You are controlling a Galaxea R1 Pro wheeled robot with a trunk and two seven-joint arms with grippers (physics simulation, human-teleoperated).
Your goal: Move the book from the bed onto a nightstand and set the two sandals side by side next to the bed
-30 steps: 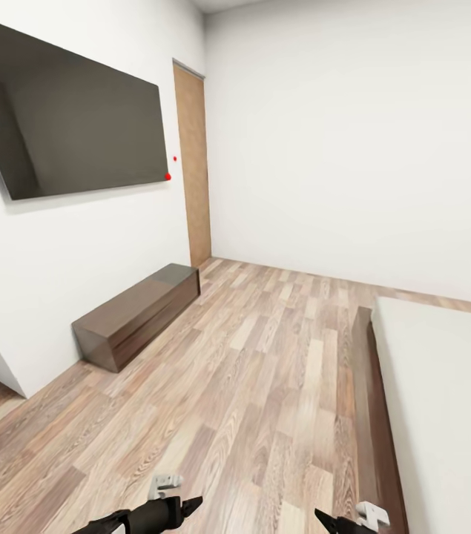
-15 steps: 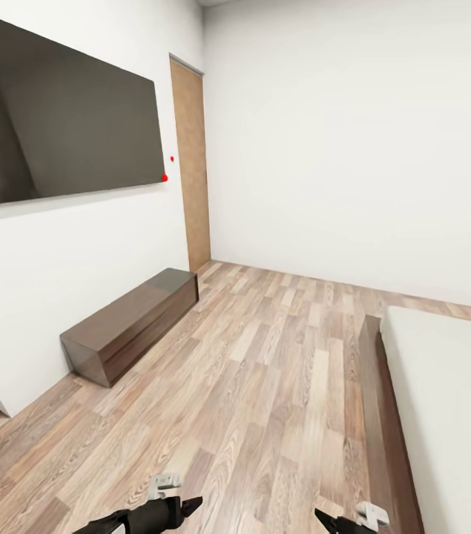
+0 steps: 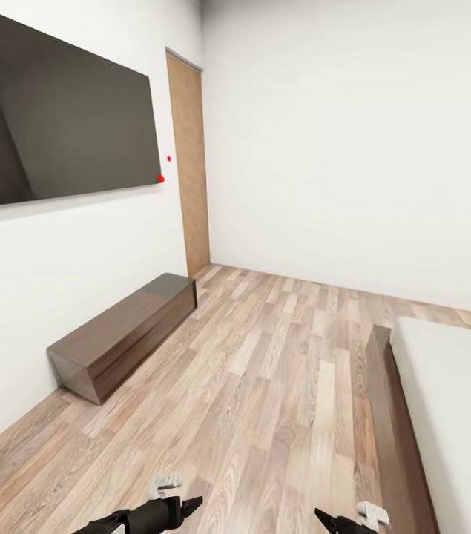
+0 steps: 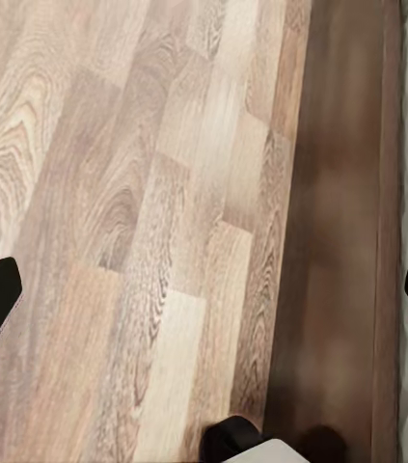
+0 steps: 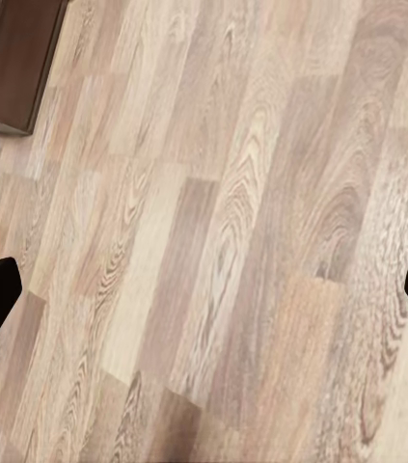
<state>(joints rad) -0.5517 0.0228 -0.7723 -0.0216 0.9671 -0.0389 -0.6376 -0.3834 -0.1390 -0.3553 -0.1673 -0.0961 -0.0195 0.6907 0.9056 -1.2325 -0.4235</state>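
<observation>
Fingers of my left gripper (image 4: 204,289) stand wide apart at the edges of the left wrist view, nothing between them; my right gripper (image 5: 204,289) looks equally spread and empty, though only dark tips show. I judge both arms are tucked low for driving. Beneath the left lies plank floor (image 3: 265,386) and the bed (image 3: 450,415) frame's dark rail; beneath the right, floor and a corner of the long bench (image 3: 120,334). Overhead, the head view adds a wall screen (image 3: 57,133) and brown door (image 3: 189,163).
</observation>
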